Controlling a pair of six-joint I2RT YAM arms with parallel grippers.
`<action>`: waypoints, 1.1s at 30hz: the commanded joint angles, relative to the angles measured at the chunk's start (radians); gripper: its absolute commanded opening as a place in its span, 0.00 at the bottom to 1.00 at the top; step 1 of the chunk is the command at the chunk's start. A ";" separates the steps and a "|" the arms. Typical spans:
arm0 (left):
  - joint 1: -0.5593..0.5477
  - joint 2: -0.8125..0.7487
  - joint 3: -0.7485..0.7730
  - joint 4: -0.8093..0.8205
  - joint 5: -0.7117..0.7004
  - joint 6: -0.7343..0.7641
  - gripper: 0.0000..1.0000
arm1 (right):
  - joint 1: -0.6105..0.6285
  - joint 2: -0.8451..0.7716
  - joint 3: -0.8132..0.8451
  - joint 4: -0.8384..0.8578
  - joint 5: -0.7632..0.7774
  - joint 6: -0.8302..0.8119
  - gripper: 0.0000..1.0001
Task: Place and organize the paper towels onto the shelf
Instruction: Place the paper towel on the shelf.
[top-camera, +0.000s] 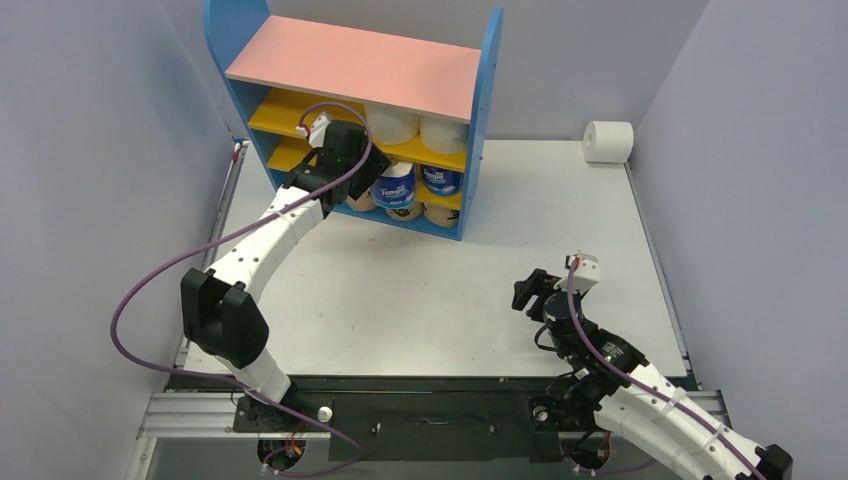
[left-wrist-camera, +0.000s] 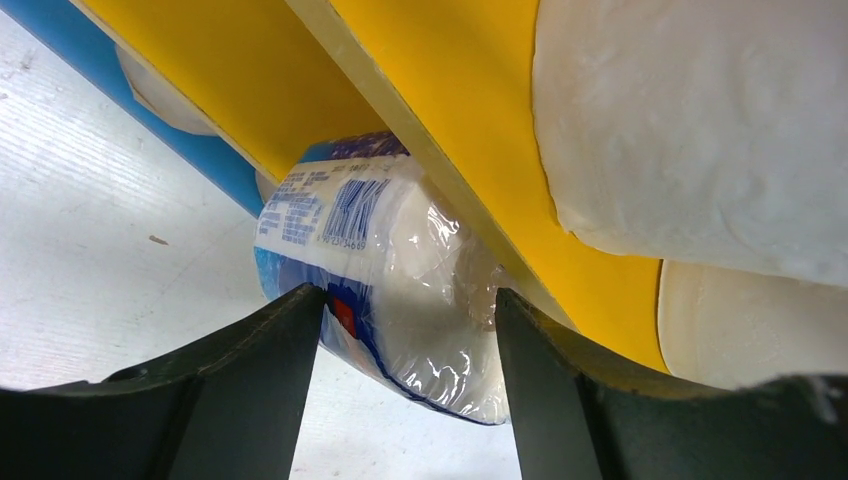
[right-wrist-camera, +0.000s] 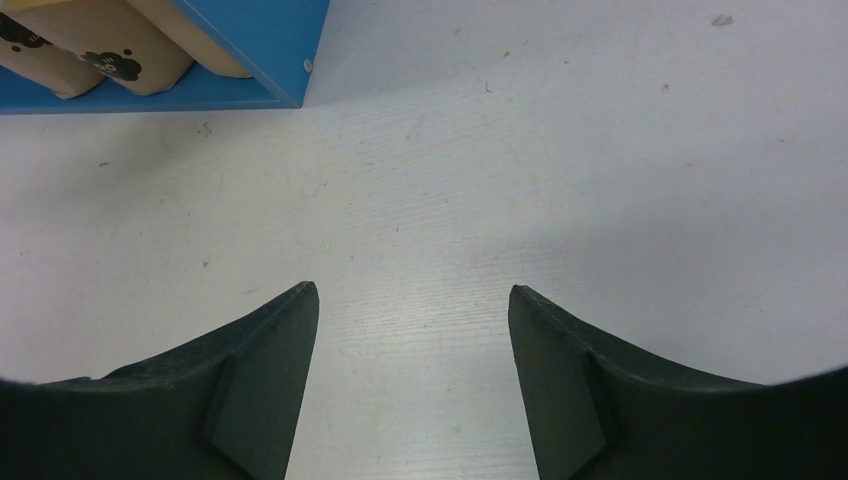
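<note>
Mostly done: inside the shelf (top-camera: 488, 90), two plain white rolls (top-camera: 395, 125) on the upper yellow board (top-camera: 280, 108), one blue-wrapped roll (top-camera: 441, 180) below, tan printed rolls (right-wrist-camera: 90, 45) on the base. Left to do: seating a second blue-wrapped roll (left-wrist-camera: 400, 250), tilted at the lower board's front edge between the fingers of the left gripper (left-wrist-camera: 410, 300) (pressing or merely flanking, impossible to tell), and fetching a lone white roll (top-camera: 608, 141) well right of the shelf. Right gripper (right-wrist-camera: 412, 295) spread wide, holding nothing, in front of the shelf. Shelf's left half hidden behind the left arm (top-camera: 270, 235); tan roll count unclear.
</note>
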 joint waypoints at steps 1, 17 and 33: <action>0.005 -0.048 -0.012 0.085 0.028 -0.010 0.61 | -0.005 -0.011 -0.002 0.017 0.023 -0.001 0.65; 0.024 -0.083 -0.131 0.266 0.093 -0.027 0.62 | -0.005 -0.007 -0.003 0.019 0.024 -0.004 0.65; 0.059 -0.202 -0.232 0.316 0.077 0.006 0.68 | -0.006 -0.017 -0.003 0.019 0.029 -0.004 0.65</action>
